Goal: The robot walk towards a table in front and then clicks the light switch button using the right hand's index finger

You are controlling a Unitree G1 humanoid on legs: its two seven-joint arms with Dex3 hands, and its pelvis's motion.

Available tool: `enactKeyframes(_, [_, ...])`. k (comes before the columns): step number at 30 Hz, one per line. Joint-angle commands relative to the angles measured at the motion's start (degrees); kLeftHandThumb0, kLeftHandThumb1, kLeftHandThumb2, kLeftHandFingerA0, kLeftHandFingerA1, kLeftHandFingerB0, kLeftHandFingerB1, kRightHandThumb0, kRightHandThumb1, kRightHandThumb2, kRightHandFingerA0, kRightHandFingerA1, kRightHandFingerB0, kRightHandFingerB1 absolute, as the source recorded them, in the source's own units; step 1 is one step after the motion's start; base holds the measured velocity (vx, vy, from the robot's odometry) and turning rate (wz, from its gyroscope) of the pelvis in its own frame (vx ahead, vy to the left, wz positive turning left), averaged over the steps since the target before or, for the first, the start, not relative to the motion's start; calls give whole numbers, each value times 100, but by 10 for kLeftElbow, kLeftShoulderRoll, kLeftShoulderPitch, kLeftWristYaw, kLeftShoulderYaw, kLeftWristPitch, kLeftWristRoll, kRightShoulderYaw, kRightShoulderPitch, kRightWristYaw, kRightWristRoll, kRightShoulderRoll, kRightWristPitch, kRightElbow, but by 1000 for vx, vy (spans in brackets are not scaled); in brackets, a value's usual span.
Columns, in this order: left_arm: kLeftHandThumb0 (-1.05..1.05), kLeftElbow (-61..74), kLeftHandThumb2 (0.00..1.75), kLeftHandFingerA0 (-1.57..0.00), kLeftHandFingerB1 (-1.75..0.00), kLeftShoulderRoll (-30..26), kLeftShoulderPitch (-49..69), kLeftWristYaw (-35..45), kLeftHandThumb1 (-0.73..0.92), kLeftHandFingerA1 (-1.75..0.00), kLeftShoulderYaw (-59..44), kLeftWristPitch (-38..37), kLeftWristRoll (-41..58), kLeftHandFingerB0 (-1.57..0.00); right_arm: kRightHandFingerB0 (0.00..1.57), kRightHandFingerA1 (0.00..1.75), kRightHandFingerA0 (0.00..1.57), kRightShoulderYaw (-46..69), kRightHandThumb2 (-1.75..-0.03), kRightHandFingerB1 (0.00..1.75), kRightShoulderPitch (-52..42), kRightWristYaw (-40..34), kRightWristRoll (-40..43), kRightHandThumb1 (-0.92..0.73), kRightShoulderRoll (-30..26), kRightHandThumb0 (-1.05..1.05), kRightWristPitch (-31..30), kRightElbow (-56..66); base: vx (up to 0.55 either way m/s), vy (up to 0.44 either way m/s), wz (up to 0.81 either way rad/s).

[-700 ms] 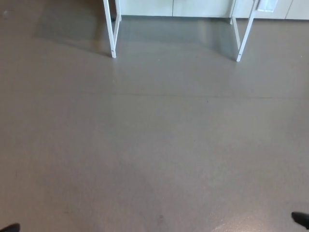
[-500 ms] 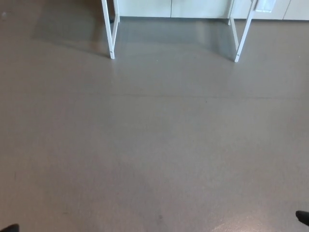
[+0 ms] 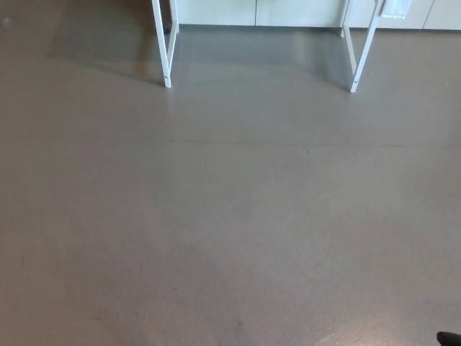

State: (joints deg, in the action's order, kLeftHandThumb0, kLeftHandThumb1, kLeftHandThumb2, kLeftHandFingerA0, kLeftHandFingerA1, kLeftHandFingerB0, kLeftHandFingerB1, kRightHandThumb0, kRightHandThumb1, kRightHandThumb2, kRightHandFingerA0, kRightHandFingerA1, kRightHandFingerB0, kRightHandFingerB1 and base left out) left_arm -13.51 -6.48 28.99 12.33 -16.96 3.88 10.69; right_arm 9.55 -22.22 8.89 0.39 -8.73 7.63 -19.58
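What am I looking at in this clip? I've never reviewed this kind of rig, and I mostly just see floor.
The picture comes from a camera on the head of a humanoid robot, tilted down at the ground ahead of it. Most of the frame is bare grey floor. At the top edge stand the white table legs of a table further ahead; its top is out of frame, so no light switch shows. Behind the legs runs a pale wall or cabinet front. A white piece hangs by the right-side leg; I cannot tell what it is. The small black shape in the bottom right corner is part of the robot on its right side, too little of it showing to say which part. No robot hand is clearly in view, and nothing is held.
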Motion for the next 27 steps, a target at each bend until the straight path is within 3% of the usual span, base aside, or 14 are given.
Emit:
enactKeyframes(1, [-12, 6, 60, -53, -38, -9, 8, 7, 63, -45, 3, -17, -3, -40, 44, 58, 65, -2, -57, 51, 1, 0, -6, -61, -16, -22, 25, -13, 0, 0, 0])
enactKeyframes(8, [-11, 11, 60, -56, -38, -9, 9, 5, 65, -45, 7, -11, -2, -40, 45, 60, 66, -8, -57, 52, 5, 0, -3, -60, -22, -22, 28, -16, 9, 56, 9])
enactKeyframes(18, [-14, 2, 60, -60, -38, -17, 5, -1, 62, -47, 14, -20, -12, -41, 46, 58, 67, -23, -57, 51, 8, -11, -21, -61, -33, -22, 34, -21, 113, 266, -16])
enactKeyframes(27, [-10, 1, 58, -66, -38, -22, 7, -8, 63, -46, 22, -36, -24, -46, 46, 60, 70, -30, -57, 52, 9, -12, -34, -61, -37, -24, 42, -18, 180, -55, 10])
